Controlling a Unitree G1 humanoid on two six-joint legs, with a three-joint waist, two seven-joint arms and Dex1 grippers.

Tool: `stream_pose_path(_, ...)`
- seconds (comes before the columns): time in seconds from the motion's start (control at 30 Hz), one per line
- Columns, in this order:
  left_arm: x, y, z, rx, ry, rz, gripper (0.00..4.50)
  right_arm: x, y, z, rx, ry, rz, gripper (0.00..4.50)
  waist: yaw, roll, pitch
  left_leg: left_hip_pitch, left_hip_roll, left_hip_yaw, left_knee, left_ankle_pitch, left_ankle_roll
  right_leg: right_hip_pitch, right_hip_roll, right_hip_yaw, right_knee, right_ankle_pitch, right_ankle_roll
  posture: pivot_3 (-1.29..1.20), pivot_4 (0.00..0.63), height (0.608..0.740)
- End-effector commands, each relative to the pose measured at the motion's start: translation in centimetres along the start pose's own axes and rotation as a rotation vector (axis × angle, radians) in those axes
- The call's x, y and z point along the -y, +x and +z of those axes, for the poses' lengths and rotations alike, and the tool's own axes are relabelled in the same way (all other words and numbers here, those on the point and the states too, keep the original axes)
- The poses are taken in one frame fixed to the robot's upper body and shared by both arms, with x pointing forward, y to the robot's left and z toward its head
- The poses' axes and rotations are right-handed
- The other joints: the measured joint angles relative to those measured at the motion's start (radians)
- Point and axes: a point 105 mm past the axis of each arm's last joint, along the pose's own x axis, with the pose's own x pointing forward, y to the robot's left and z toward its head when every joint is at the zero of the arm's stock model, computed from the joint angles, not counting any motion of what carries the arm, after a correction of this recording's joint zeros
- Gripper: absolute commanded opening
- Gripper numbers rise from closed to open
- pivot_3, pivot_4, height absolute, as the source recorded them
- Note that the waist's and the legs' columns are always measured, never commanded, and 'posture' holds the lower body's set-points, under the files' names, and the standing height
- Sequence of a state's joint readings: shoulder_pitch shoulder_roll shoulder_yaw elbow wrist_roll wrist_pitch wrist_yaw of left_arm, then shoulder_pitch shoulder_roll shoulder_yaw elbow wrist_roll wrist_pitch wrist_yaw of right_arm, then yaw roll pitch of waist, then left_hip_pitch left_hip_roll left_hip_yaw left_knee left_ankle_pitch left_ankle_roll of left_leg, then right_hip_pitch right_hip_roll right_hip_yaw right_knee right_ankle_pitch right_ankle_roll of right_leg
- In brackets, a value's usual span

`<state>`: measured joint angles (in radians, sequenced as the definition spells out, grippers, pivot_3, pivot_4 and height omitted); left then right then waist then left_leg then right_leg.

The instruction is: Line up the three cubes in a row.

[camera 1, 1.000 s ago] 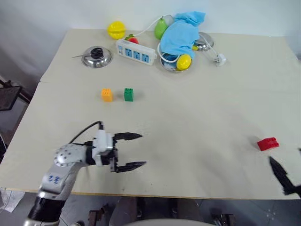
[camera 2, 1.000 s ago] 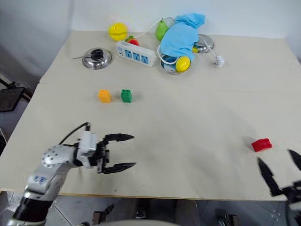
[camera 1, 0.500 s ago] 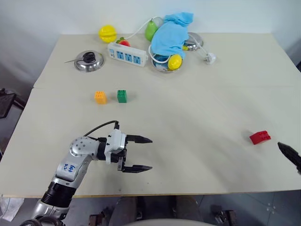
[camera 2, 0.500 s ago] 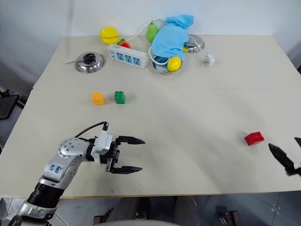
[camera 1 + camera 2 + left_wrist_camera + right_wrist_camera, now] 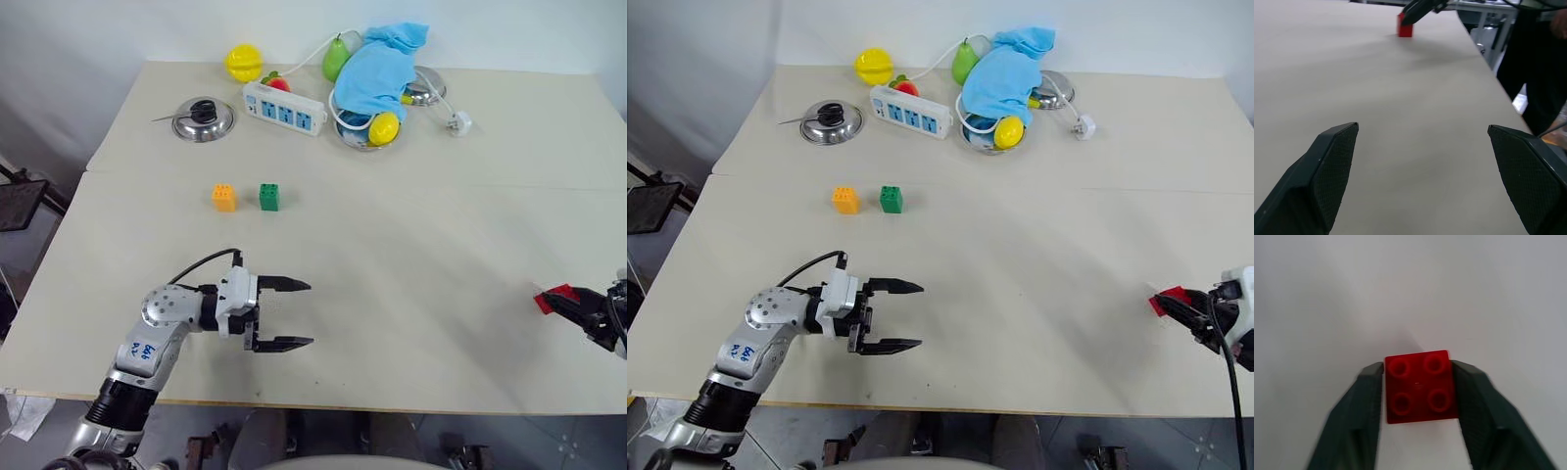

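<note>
A: Right wrist view: right gripper (image 5: 1418, 387) clamped on the red cube (image 5: 1419, 386), near the table's right edge.

B: Orange (image 5: 223, 197) and green (image 5: 268, 196) sit side by side far left; red must join them. Left gripper (image 5: 290, 313) gapes empty

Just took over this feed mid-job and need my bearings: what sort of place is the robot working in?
Probably an indoor lab or test room: a plain beige table against a white wall, set out with practice props such as a white power strip, a round yellow toy fruit and small orange and green plastic cubes.
</note>
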<state>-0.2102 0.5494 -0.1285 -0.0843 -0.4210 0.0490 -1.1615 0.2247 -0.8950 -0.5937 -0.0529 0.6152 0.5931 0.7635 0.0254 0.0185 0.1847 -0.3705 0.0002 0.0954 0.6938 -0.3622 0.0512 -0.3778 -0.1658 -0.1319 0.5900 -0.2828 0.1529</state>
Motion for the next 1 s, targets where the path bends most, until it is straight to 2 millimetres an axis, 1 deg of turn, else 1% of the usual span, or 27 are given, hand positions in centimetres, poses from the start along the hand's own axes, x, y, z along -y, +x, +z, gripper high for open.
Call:
stream_pose_path(0.03, -1.0, -1.0, 1.0, 0.044, 0.026, 0.062, 4.50, -3.4, -0.3, 3.5, 0.097, -0.166, 0.199, 1.47, -0.001, 0.000, 0.000, 0.000, 0.000, 0.000, 0.000, 0.000, 0.000, 0.000, 0.000, 0.000, 0.000, 0.000, 0.000, 0.00, 0.150, 0.740)
stream_pose_path(0.07, -1.2, -1.3, 1.1, 0.057, 0.018, 0.076, 4.50, -4.9, -0.3, 4.2, 0.101, -0.248, 0.296, 1.47, -0.001, 0.000, 0.000, 0.000, 0.000, 0.000, 0.000, 0.000, 0.000, 0.000, 0.000, 0.000, 0.000, 0.000, 0.000, 0.00, 0.150, 0.740)
stream_pose_path(0.1, -1.1, -1.6, 1.2, 0.065, 0.028, 0.074, 4.50, -6.9, -0.1, 4.7, 0.072, -0.344, 0.433, 1.47, -0.006, 0.000, 0.000, 0.000, 0.000, 0.000, 0.000, 0.000, 0.000, 0.000, 0.000, 0.000, 0.000, 0.000, 0.000, 0.00, 0.150, 0.740)
stream_pose_path(0.13, -1.1, -1.9, 1.2, 0.062, 0.026, 0.079, 4.50, -8.3, 0.1, 5.0, 0.037, -0.423, 0.541, 1.47, -0.011, 0.001, 0.000, 0.001, 0.000, 0.001, 0.001, 0.000, 0.000, 0.000, 0.000, 0.001, 0.000, 0.000, 0.000, 0.00, 0.150, 0.740)
stream_pose_path(0.2, -1.1, -2.3, 1.1, 0.057, 0.018, 0.084, 4.50, -9.8, 0.9, 5.6, -0.001, -0.512, 0.669, 1.47, -0.024, 0.000, 0.001, 0.001, 0.001, 0.001, 0.002, 0.000, 0.000, 0.001, 0.001, 0.001, 0.001, 0.000, 0.001, 0.00, 0.150, 0.740)
stream_pose_path(0.23, -1.2, -2.5, 1.0, 0.055, 0.011, 0.090, 4.50, -10.5, 1.7, 6.2, 0.003, -0.549, 0.720, 1.47, -0.027, -0.001, 0.001, 0.002, 0.002, 0.000, 0.003, 0.000, 0.000, 0.001, 0.001, 0.000, 0.001, 0.000, 0.001, 0.00, 0.150, 0.740)
stream_pose_path(0.3, -1.1, -2.9, 0.7, 0.040, 0.006, 0.104, 4.50, -12.1, 3.9, 7.6, 0.042, -0.626, 0.826, 1.47, -0.036, -0.004, 0.003, 0.002, 0.002, 0.000, 0.004, 0.000, 0.000, 0.002, 0.001, 0.000, 0.001, 0.000, 0.001, 0.00, 0.150, 0.740)
stream_pose_path(0.33, -1.1, -3.0, 0.5, 0.033, 0.005, 0.109, 4.50, -12.7, 4.9, 8.0, 0.058, -0.676, 0.863, 1.47, -0.036, -0.004, 0.003, 0.001, 0.002, 0.000, 0.005, 0.000, -0.001, 0.001, 0.001, 0.000, 0.001, 0.000, 0.001, 0.00, 0.150, 0.740)
stream_pose_path(0.4, -1.1, -3.1, 0.5, 0.030, 0.007, 0.120, 4.50, -13.2, 6.4, 7.9, 0.054, -0.728, 0.916, 1.47, -0.033, -0.005, 0.003, 0.001, 0.002, -0.001, 0.005, 0.001, -0.001, 0.001, 0.001, 0.000, 0.002, 0.001, 0.001, 0.00, 0.150, 0.740)
stream_pose_path(0.47, -1.2, -3.2, 0.6, 0.030, 0.009, 0.132, 4.50, -13.5, 8.1, 7.7, 0.062, -0.747, 0.958, 1.47, -0.023, -0.005, 0.003, 0.000, 0.002, -0.003, 0.005, 0.001, -0.001, 0.001, 0.001, -0.002, 0.002, 0.000, 0.000, 0.00, 0.150, 0.740)
stream_pose_path(0.53, -1.1, -3.4, 0.7, 0.029, 0.010, 0.142, 4.50, -14.0, 9.2, 7.4, 0.076, -0.764, 1.007, 1.47, -0.022, -0.005, 0.003, -0.002, 0.000, -0.003, 0.005, 0.001, -0.001, 0.001, 0.000, -0.003, 0.001, 0.000, 0.000, 0.00, 0.150, 0.740)
stream_pose_path(0.67, -1.0, -4.1, 0.8, 0.015, 0.006, 0.163, 4.50, -14.9, 10.7, 7.5, 0.109, -0.762, 1.076, 1.47, -0.028, -0.005, 0.004, -0.003, -0.002, -0.004, 0.004, 0.000, 0.000, 0.001, -0.001, -0.003, 0.000, 0.000, 0.001, 0.00, 0.150, 0.740)
stream_pose_path(0.77, -0.8, -5.0, 0.8, -0.005, 0.008, 0.190, 4.50, -15.0, 11.7, 6.8, 0.067, -0.790, 1.118, 1.47, -0.033, -0.005, 0.004, -0.003, -0.001, -0.004, 0.004, 0.000, 0.000, 0.001, -0.001, -0.004, 0.000, 0.000, 0.001, 0.00, 0.150, 0.740)
stream_pose_path(0.83, -0.8, -5.4, 0.9, -0.009, 0.007, 0.207, 4.50, -15.1, 12.4, 6.6, 0.052, -0.810, 1.117, 1.47, -0.035, -0.005, 0.004, -0.002, 0.000, -0.003, 0.004, 0.000, 0.000, 0.001, 0.000, -0.004, 0.001, 0.000, 0.001, 0.00, 0.150, 0.740)
stream_pose_path(0.9, -0.7, -5.6, 1.0, -0.014, 0.005, 0.216, 4.50, -15.1, 12.8, 6.8, 0.066, -0.819, 1.109, 2.19, -0.037, -0.005, 0.004, -0.001, 0.001, -0.003, 0.004, 0.000, -0.001, 0.002, 0.000, -0.003, 0.001, 0.000, 0.001, 0.00, 0.150, 0.740)
stream_pose_path(0.93, -0.7, -5.7, 1.0, -0.017, 0.000, 0.221, 4.50, -15.1, 12.8, 6.8, 0.058, -0.809, 1.115, 2.44, -0.037, -0.005, 0.004, -0.001, 0.000, -0.003, 0.005, 0.000, -0.001, 0.002, 0.000, -0.003, 0.002, 0.000, 0.001, 0.00, 0.150, 0.740)
stream_pose_path(1.0, -0.7, -6.1, 1.0, -0.021, -0.013, 0.230, 4.50, -15.1, 12.9, 7.1, 0.078, -0.842, 1.113, 3.08, -0.039, -0.005, 0.004, -0.001, 0.001, -0.003, 0.005, 0.001, -0.001, 0.002, 0.000, -0.003, 0.002, 0.000, 0.001, 0.00, 0.150, 0.740)
